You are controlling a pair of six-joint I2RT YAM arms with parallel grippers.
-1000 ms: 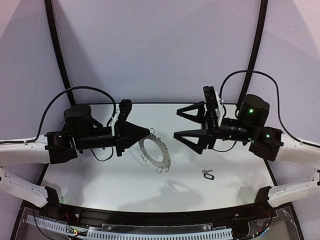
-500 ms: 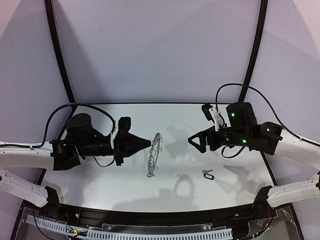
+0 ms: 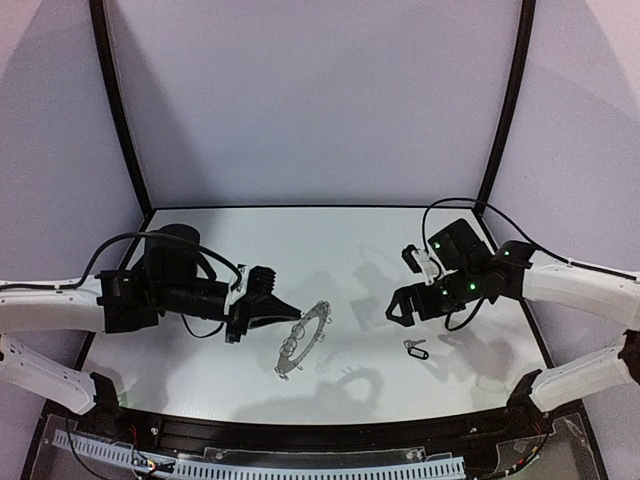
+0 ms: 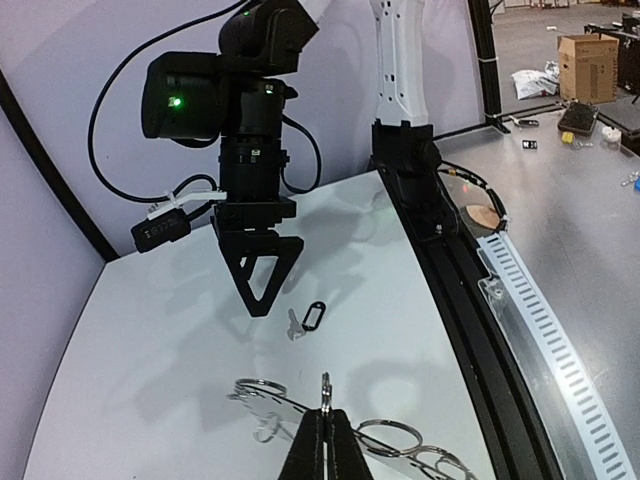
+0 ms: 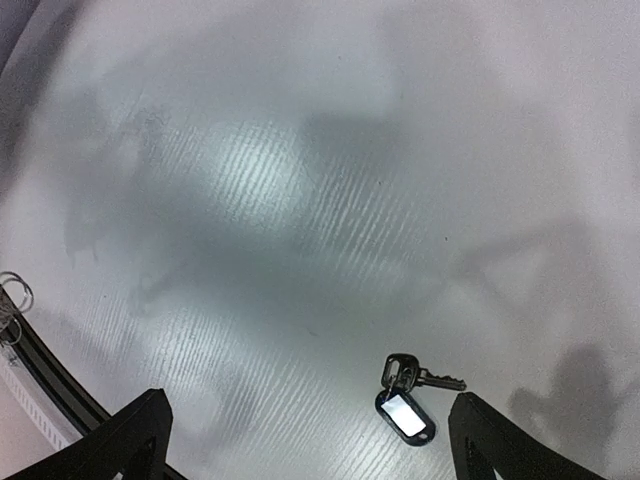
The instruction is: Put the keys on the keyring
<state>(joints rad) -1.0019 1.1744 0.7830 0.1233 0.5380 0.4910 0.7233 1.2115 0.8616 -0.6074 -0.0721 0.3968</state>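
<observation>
The keyring (image 3: 303,338), a flat grey ring fringed with wire loops, hangs tilted above the table in my left gripper (image 3: 296,317). In the left wrist view the gripper (image 4: 328,415) is shut on one wire loop at the rim of the keyring (image 4: 284,406). The key with its dark oblong tag (image 3: 415,349) lies flat on the table; it also shows in the left wrist view (image 4: 306,320). My right gripper (image 3: 398,305) is open and empty, hovering just left of and above the key. In the right wrist view the key and tag (image 5: 408,392) lie between the spread fingers, nearer the right finger (image 5: 500,445).
The white table (image 3: 220,360) ends at a black rail (image 3: 300,432) along its near edge. Curved black frame posts (image 3: 118,110) rise at the back left and back right. Some of the keyring's wire loops (image 5: 12,295) show at the left edge of the right wrist view.
My left gripper has carried the keyring down and toward the near edge, tilting it. My right arm has come down and nearer, above the key, jaws still open.
</observation>
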